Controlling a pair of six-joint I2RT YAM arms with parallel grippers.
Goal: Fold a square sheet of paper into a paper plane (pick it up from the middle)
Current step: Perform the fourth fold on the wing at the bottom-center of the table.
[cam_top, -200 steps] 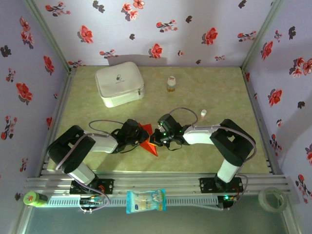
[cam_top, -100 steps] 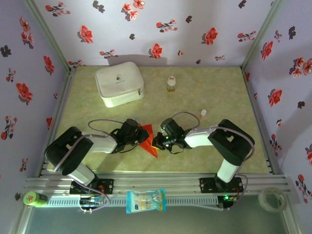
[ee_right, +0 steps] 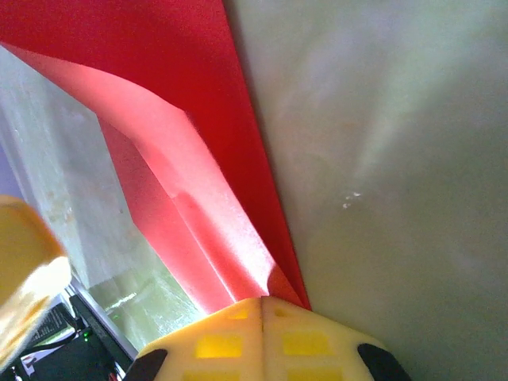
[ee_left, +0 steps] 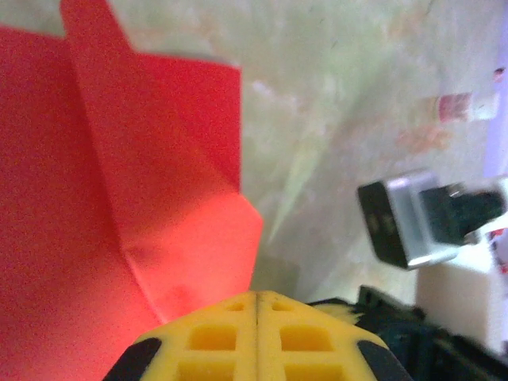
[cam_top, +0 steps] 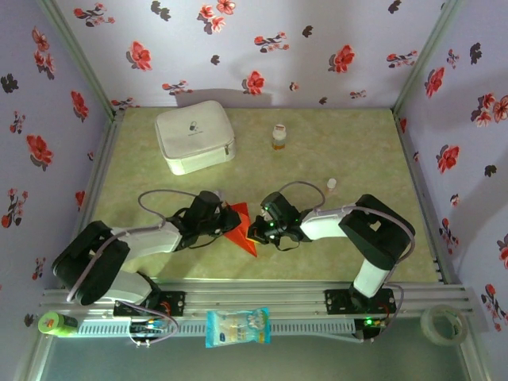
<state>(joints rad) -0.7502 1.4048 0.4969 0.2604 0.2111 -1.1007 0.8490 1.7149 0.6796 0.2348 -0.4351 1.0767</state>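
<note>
Swinging left arm (cam_top: 89,266): elbow has dropped toward the near-left corner since a second ago; left gripper (cam_top: 225,220) still at the paper's left edge
Red paper (cam_top: 242,231): partly folded, mid-table toward the front, between both grippers; spot unchanged
Left fingers (ee_left: 213,340): pressed together, tips raised above the paper
Right gripper (ee_right: 263,302): fingers pressed together, pinching the raised fold
Room: bare table (cam_top: 361,151) right and behind; white case (cam_top: 194,136) and bottle (cam_top: 278,136) well back

Two arms are working here, left arm (cam_top: 147,236) and right arm (cam_top: 337,216). Lying about: one sheet of red paper (cam_top: 240,228), one white zip case (cam_top: 194,136), one bottle (cam_top: 278,136), one small white cap (cam_top: 331,185), one snack packet (cam_top: 238,327), one tape roll (cam_top: 442,324).
</note>
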